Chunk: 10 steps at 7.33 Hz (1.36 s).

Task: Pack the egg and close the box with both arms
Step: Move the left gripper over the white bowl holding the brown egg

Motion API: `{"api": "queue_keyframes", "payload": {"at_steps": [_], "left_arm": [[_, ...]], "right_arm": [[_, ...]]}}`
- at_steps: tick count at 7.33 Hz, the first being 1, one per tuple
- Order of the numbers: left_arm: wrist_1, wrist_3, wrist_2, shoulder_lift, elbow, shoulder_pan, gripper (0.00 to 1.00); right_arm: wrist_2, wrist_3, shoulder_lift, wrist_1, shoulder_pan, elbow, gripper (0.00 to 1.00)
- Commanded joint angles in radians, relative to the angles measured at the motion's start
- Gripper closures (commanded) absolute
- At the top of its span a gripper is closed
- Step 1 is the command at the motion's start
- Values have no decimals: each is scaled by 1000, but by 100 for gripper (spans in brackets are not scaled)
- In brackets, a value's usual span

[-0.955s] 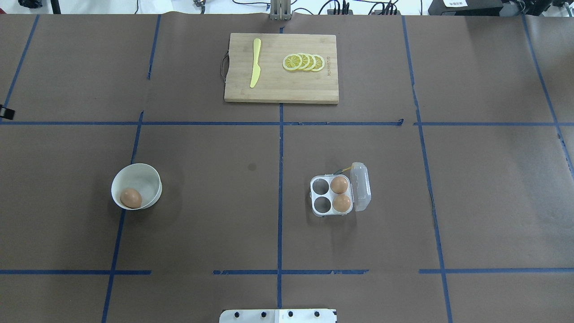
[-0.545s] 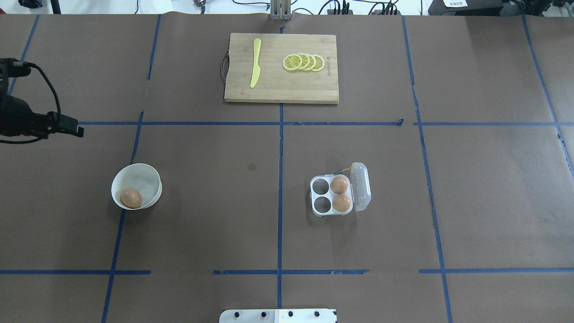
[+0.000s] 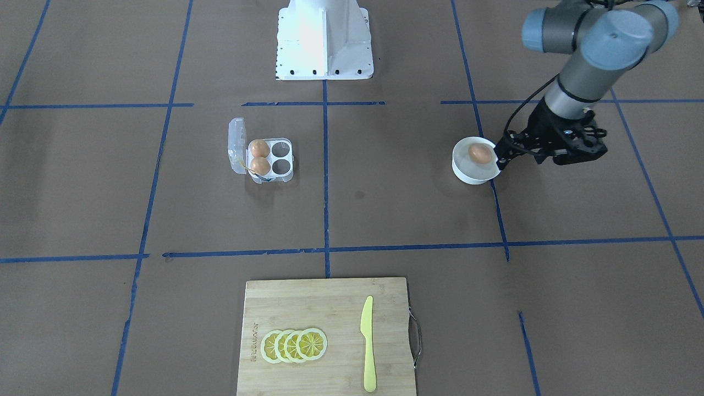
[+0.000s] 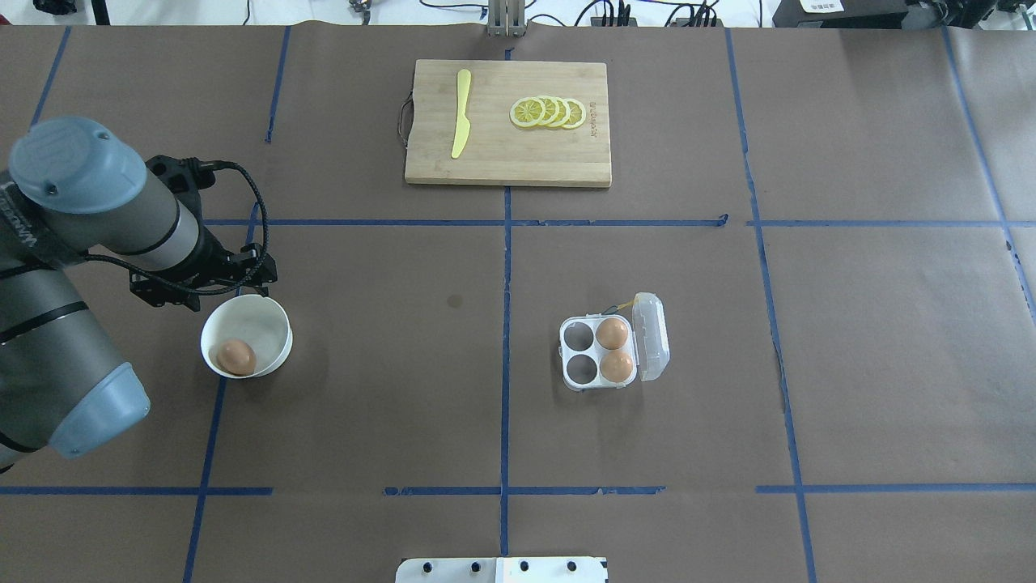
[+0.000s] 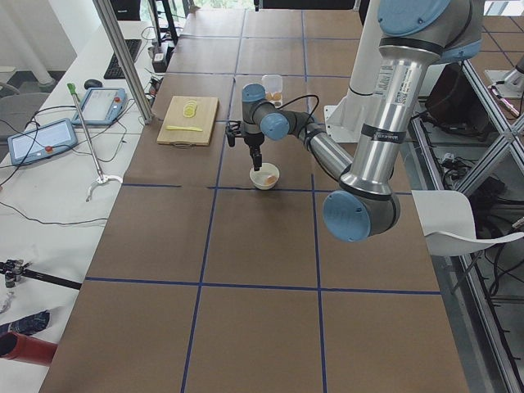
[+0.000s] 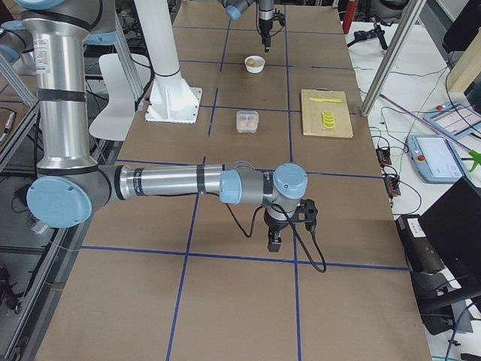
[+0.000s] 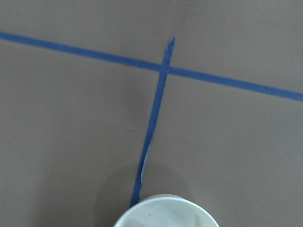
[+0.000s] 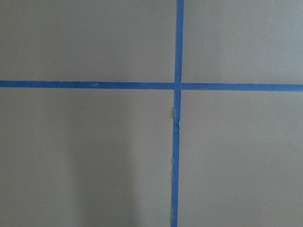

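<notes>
One orange-brown egg (image 4: 236,357) lies in a white bowl (image 4: 275,312) at the table's left; it also shows in the front view (image 3: 480,153). The clear carton (image 4: 564,354) stands right of centre with its lid (image 4: 652,336) open. Two eggs (image 4: 613,333) fill the cups beside the lid, and the other two cups are empty. My left gripper (image 4: 257,275) hangs by the bowl's far rim (image 3: 501,157), above it; it is open. The left wrist view shows only the bowl's rim (image 7: 165,213). My right gripper (image 6: 275,242) shows only in the right side view, far from the carton; its state is unclear.
A wooden cutting board (image 4: 507,154) lies at the far middle, with a yellow knife (image 4: 461,113) and lemon slices (image 4: 549,112) on it. The white pedestal (image 3: 324,41) stands at the robot's side. Blue tape lines cross the brown table cover.
My left arm has swung in from the table's left edge to the far side of the bowl. The eggs, bowl and carton have not moved.
</notes>
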Motion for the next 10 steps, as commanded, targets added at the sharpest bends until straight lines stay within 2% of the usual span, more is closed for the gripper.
{"api": "queue_keyframes", "payload": {"at_steps": [1,3,8,10], "left_arm": [[61,-25,7,-8,13,29,17],[56,-25,7,-8,59,39,21],[50,-25,1,-11,89,77,22],[50,-13,1,-11,90,79,26]], "right_arm": [[0,5,0,49,-6,-34,0],[4,5,-2,87,-7,-59,0],[4,3,-2,88,-7,-59,0],[4,2,-2,88,-6,-60,0]]}}
